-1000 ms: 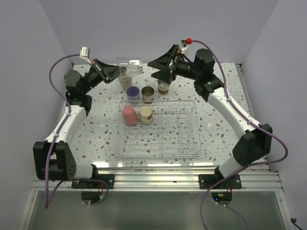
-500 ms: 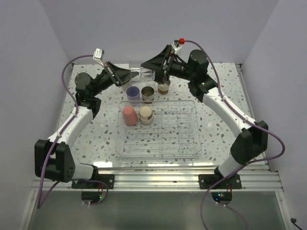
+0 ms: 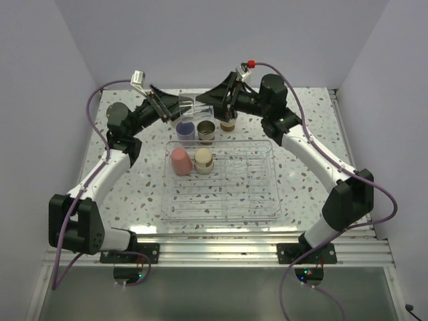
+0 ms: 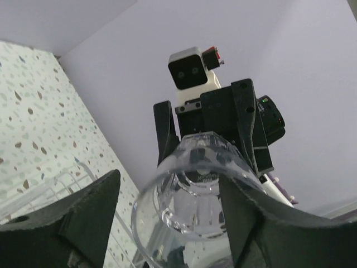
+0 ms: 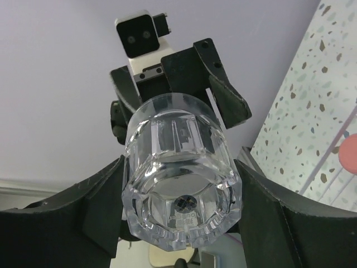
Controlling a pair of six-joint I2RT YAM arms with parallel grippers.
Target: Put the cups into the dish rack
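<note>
Handover of clear cup (image 3: 186, 105) is judged in hand: it is held mid-air behind dish rack (image 3: 275, 180), clamped in right gripper jaws, with left gripper jaws flanking it, grip not confirmable; right clamp is needed before left release.

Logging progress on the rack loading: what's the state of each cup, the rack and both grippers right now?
clear cup: sideways in mid-air between both grippers.
right gripper: shut on it.
left gripper: straddling it, grip unclear.
lavender cup: upright on table.
near steel cup: upright on table.
far steel cup: upright on table.
coral-pink cup: in rack, mouth down.
tan-based cup: in rack, base up.
dish rack: holds two cups.
</note>
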